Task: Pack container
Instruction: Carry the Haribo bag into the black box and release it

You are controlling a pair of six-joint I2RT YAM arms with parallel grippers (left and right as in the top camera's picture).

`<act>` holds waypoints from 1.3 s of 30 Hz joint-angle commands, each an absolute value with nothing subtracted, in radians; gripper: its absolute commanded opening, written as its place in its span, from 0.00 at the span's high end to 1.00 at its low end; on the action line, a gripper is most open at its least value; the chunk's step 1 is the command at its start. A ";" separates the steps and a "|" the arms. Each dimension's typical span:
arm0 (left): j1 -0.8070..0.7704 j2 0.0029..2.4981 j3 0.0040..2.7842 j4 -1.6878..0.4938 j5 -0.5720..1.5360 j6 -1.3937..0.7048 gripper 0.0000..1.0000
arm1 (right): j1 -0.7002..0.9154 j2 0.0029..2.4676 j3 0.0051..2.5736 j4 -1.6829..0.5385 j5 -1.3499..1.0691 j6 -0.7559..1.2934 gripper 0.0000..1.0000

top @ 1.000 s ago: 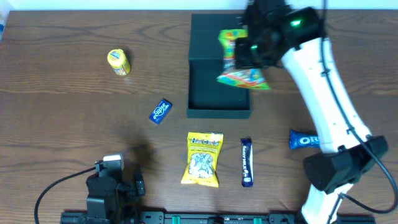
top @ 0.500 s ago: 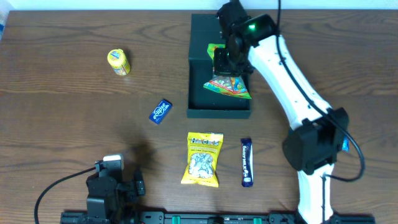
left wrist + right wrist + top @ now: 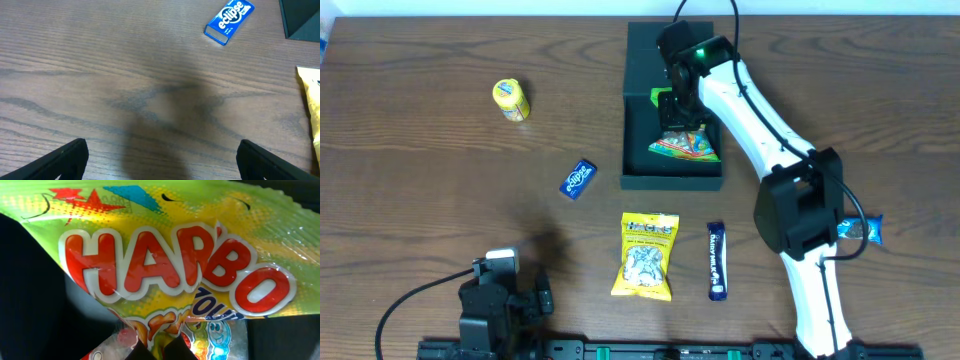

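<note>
— What's nearest us?

— The left claw (image 3: pixel 162 161), low over the table (image 3: pixel 420 220) at the front edge. Its fingers are spread wide with nothing between them, only bare wood under it.

— And past that?

— A yellow packet (image 3: pixel 647 256) lying flat, with a dark blue bar (image 3: pixel 717 261) just beside it on the right. A blue Eclipse box (image 3: pixel 578 179) sits left of them. Off to the right, a blue packet (image 3: pixel 862 229) pokes out from behind the right arm.

— Where's the container?

— The container (image 3: pixel 672 181) is beyond the yellow packet, in the middle of the table. It is open, and its flap lid (image 3: pixel 645 42) is laid back toward the far edge. One thing is in it: a Haribo bag (image 3: pixel 685 147), against the right wall.

— Is the bag let go?

— No. The right claw (image 3: pixel 676 118) hangs over the box's far half, pinched tight on the bag's top. From its own camera the fingertips (image 3: pixel 172 351) meet on the foil. I can't tell whether the bag touches the floor.

— Any room to move?

— Plenty on the left. There's open wood between the Eclipse box and a yellow can (image 3: pixel 510 100) far back. A strip along the box's left wall is bare too.
</note>
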State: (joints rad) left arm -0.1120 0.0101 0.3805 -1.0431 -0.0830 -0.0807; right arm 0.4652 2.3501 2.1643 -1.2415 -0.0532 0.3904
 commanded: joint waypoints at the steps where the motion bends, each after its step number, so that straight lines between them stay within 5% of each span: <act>1: -0.105 0.004 0.352 -1.088 -0.085 -0.101 0.04 | 0.452 2.347 2.164 -1.245 -0.020 0.368 0.99; 26: -0.105 0.004 0.352 -1.088 -0.085 -0.101 0.04 | 0.460 2.348 2.127 -1.274 0.022 0.332 0.99; 31: -0.105 0.004 0.352 -1.088 -0.085 -0.101 0.04 | 0.460 2.348 2.127 -1.274 0.022 0.332 0.70; 39: -0.105 0.004 0.352 -1.088 -0.085 -0.101 0.05 | 0.459 2.340 2.128 -1.260 0.023 0.332 0.62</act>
